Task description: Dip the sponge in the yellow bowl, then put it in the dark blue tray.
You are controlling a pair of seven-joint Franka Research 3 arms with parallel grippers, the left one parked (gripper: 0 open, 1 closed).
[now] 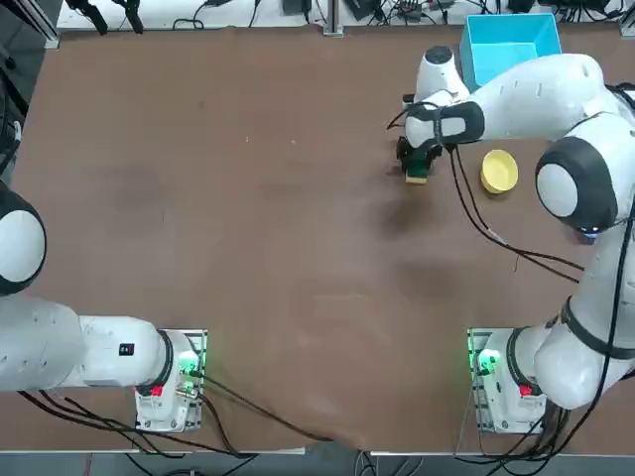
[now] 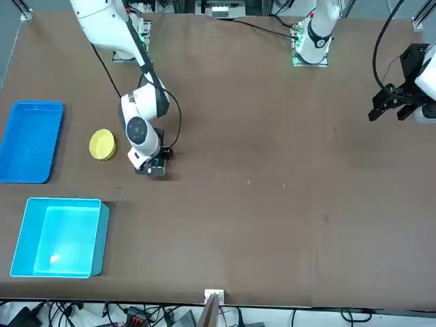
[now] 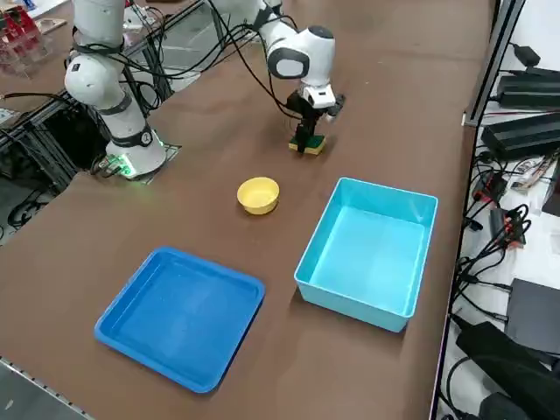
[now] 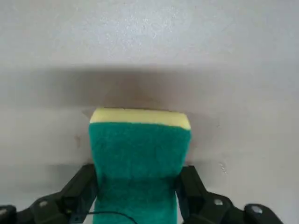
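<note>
From overhead, one sponge [image 1: 417,175] lies on the brown table [image 1: 248,248] in the upper right of the frame, under the right gripper [image 1: 417,164]. One small round yellow bowl [image 1: 499,170] sits just right of it, and one deep light cyan box [image 1: 508,45] shows at the top edge.

From the front, the dark blue tray [image 2: 30,141] (flat, shallow, low-rimmed) lies at the left edge, the bowl between it and the gripper.

From the right side, the tray is empty at lower left and the sponge's yellow foam shows at table level.

At the wrist, the two black fingers [image 4: 77,189] flank the green scouring face closely, probably touching both sides; the sponge seems to rest on the table.
</note>
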